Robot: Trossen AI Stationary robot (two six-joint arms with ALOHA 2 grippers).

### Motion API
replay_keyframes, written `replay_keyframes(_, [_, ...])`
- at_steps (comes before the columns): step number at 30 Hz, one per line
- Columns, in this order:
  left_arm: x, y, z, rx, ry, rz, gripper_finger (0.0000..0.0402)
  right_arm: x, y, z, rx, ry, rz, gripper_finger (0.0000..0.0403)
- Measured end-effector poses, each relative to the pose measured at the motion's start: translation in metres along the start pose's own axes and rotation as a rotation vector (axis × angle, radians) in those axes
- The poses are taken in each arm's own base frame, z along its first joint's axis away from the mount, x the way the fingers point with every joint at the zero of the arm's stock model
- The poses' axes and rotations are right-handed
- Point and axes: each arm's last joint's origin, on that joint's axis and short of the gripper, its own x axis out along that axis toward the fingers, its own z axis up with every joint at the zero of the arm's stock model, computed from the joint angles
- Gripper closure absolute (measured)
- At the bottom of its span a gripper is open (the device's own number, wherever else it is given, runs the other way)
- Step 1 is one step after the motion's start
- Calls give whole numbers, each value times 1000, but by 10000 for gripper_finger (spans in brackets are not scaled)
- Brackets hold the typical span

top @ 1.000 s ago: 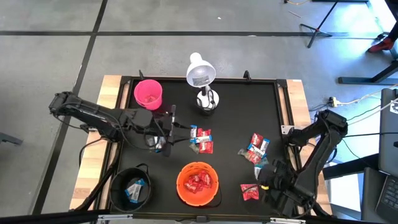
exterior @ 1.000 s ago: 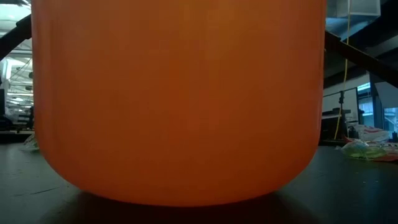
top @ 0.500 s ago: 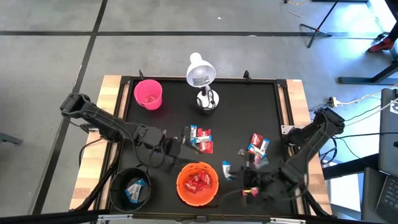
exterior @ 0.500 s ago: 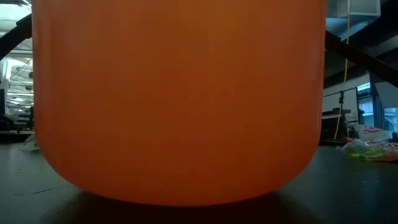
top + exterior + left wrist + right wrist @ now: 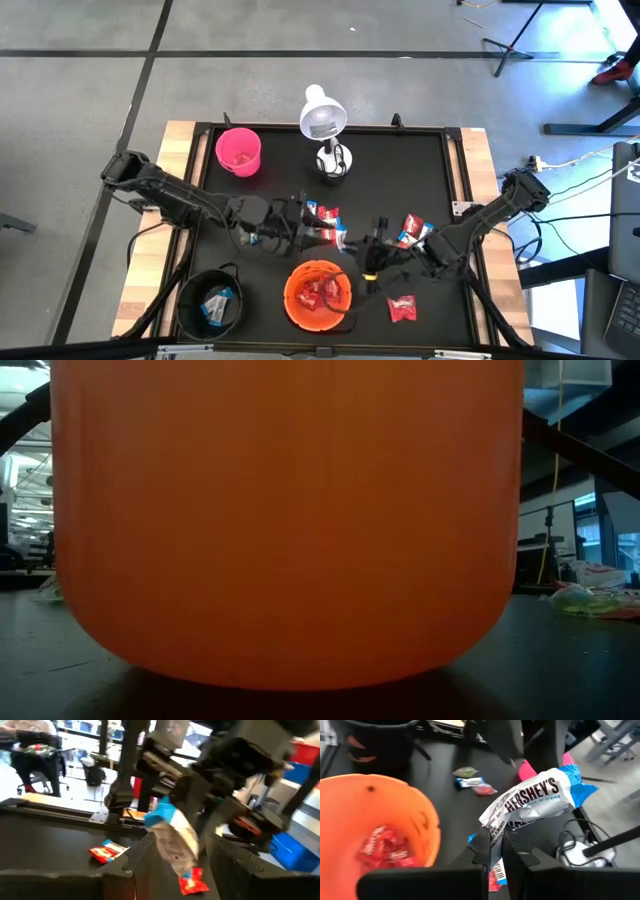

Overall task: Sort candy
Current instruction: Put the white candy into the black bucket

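Wrapped candy: light, flat, crinkly foil, soft inside, slick on the faces. Take hold across the flat body, not by the loose crimped ends, which slip and tear.

Right pincer (image 5: 494,846) clamped on one blue-and-white bar (image 5: 530,800), held in the air just beyond the far rim of the orange bowl (image 5: 292,285). Left pincer (image 5: 176,851) level with it on the bowl's far left side, fingers apart on either side of the bar; contact cannot be told.

Loose candy (image 5: 326,226) on the counter (image 5: 380,160) just behind the orange bowl, more further right, one red piece (image 5: 402,309) right of it.

Orange bowl: red pieces only. Black bowl (image 5: 190,292), left of it: blue-and-white pieces. Pink cup (image 5: 238,152), far left behind it: contents unclear.
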Motion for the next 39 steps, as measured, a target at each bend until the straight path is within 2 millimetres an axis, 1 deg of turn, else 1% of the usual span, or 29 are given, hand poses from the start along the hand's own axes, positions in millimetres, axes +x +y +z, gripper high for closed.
replay_keyframes(5, [2,12,3,-47,7,-27,239,9,-10,3,8,1,-30,375])
replay_keyframes(10, [6,24,4,-59,-1,-6,239,13,-14,9,-6,-31,-37,375])
replay_keyframes(21, [12,29,0,-50,-8,4,243,21,-22,10,-16,-25,-37,375])
replay_keyframes(24, [13,30,-1,-30,-8,15,265,21,-22,10,-17,-24,-38,374])
replay_keyframes(30, [13,32,0,-17,-14,41,332,21,-22,9,-21,-17,-48,371])
replay_keyframes(32, [13,34,-1,-6,-6,50,352,21,-22,9,-26,-13,-42,358])
replay_keyframes(34, [13,38,-2,-5,9,64,368,18,-23,12,-31,-4,-33,334])
replay_keyframes(36, [13,42,-2,-4,27,86,379,13,-25,15,-17,5,-29,302])
replay_keyframes(39, [10,51,-4,1,75,137,388,2,-27,22,-9,24,-22,251])
